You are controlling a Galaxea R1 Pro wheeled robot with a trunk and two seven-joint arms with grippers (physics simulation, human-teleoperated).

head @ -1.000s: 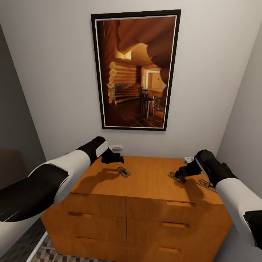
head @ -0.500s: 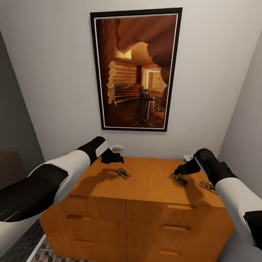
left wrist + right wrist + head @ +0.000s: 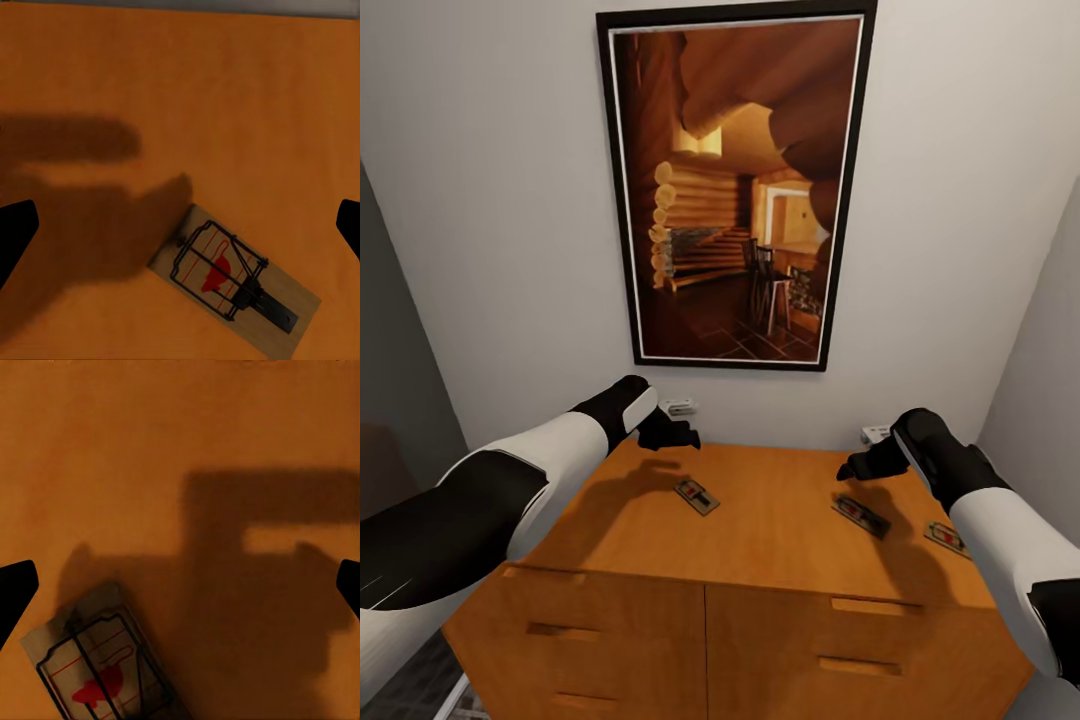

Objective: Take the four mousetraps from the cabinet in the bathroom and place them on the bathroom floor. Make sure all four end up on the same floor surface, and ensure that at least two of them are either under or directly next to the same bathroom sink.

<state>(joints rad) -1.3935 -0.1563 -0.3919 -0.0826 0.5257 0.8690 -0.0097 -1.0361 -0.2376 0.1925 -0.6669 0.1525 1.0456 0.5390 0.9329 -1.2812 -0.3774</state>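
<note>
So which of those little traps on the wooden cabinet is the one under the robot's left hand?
Start at the tall framed picture on the wall; the orange-brown cabinet stands just below it. Three mousetraps lie on its top, and yours is the mousetrap near the left gripper, which hovers open over the cabinet top. It lies alone on that side, while the other two lie together toward the right.

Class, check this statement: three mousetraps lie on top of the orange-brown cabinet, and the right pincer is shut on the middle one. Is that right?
Not quite. Three mousetraps do lie on the cabinet top, but the right pincer is open and holds nothing. The head view shows it apart from the middle mousetrap, and the right wrist view shows its fingertips spread wide, with the trap lying flat on the wood.
</note>
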